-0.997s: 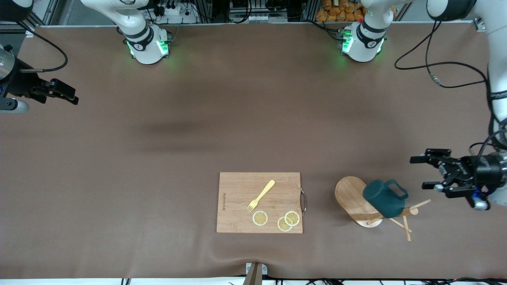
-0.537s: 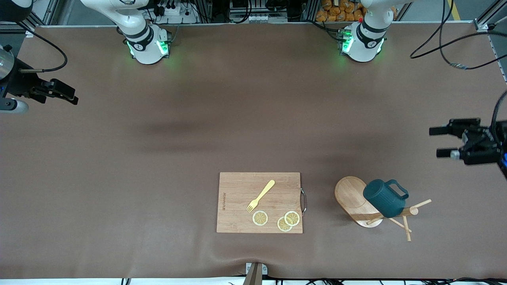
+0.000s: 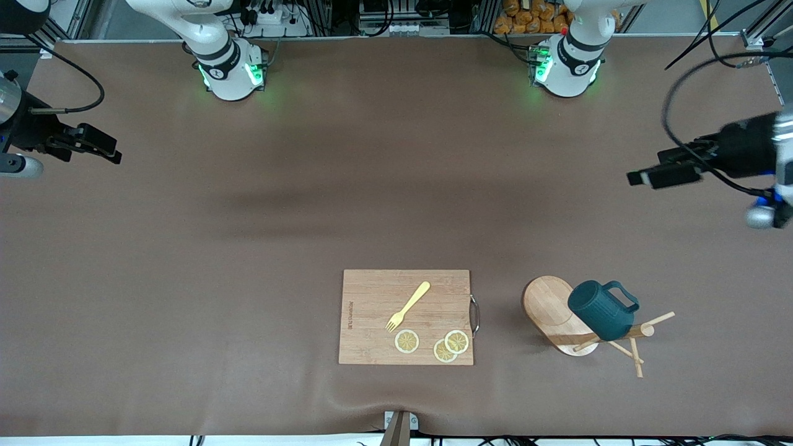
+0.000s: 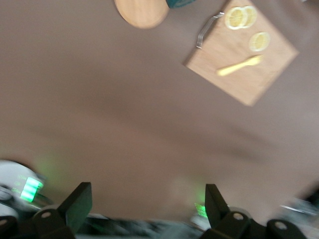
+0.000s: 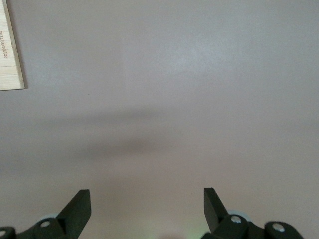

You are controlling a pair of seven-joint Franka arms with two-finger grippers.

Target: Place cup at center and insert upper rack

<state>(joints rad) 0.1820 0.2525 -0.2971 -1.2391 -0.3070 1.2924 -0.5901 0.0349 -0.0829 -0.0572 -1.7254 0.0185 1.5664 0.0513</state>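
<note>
The dark teal ribbed cup point(image 3: 602, 317) rests against the post of the wooden mug tree, over the edge of its oval base point(image 3: 546, 306). The thin crossing pegs point(image 3: 633, 353) sit near the post's tip. My left gripper point(image 3: 650, 176) is open and empty, up in the air over bare table at the left arm's end, well clear of the cup. In the left wrist view point(image 4: 147, 205) the base point(image 4: 142, 11) and a sliver of cup point(image 4: 180, 2) show at the frame's edge. My right gripper point(image 3: 104, 148) waits open at the right arm's end, over bare table point(image 5: 147, 206).
A rectangular wooden cutting board point(image 3: 406, 316) with a metal handle lies beside the mug tree, toward the table's middle. It holds a yellow fork point(image 3: 409, 305) and three lemon slices point(image 3: 407, 341). The board also shows in the left wrist view point(image 4: 241, 50); its corner shows in the right wrist view point(image 5: 9, 50).
My left gripper has moved away from beside the cup, toward the robots' bases, and turned. The cup, mug tree and right arm have not moved.
</note>
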